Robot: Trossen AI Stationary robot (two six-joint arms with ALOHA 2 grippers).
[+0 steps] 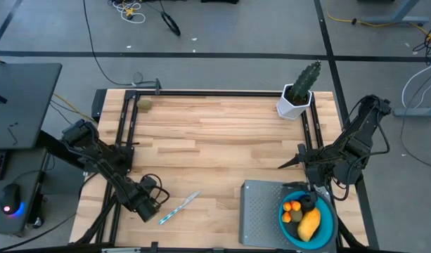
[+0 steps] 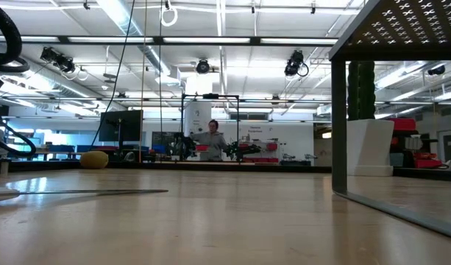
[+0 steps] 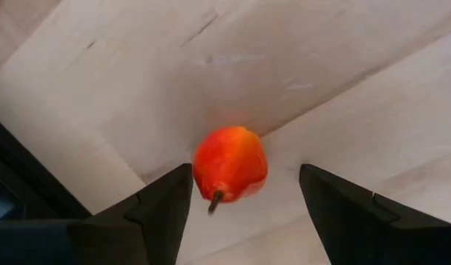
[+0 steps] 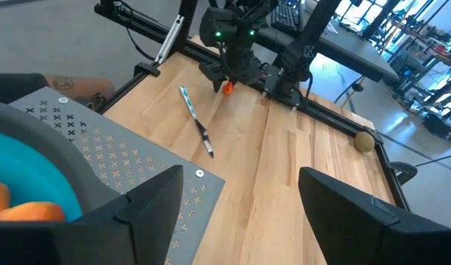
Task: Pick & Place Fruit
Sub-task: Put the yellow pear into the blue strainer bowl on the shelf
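The left gripper (image 3: pixel 243 213) is down at the near-left part of the table (image 1: pixel 222 133), fingers spread wide with a small orange-red fruit (image 3: pixel 229 165) sitting on the wood between them. One finger looks almost against it, the other has a clear gap, so nothing's clamped yet.

Handling-wise it looks like a little plastic play-food piece: light, hard-skinned and a bit glossy, so probably slippery and prone to rolling or squirting out if pinched off-centre. The best bet is squeezing across the fat middle, not the dark stem end that points toward the camera.

The right gripper (image 4: pixel 240 199) hangs open over near-right, next to the blue bowl (image 1: pixel 326 228) on the grey perforated stand (image 1: pixel 261 211); the yellow oblong piece (image 1: pixel 309 225) and some small orange ones are already in there. An olive-brown oval (image 1: pixel 144 105) lies far-left by the frame.

No brands, labels or readable writing anywhere.
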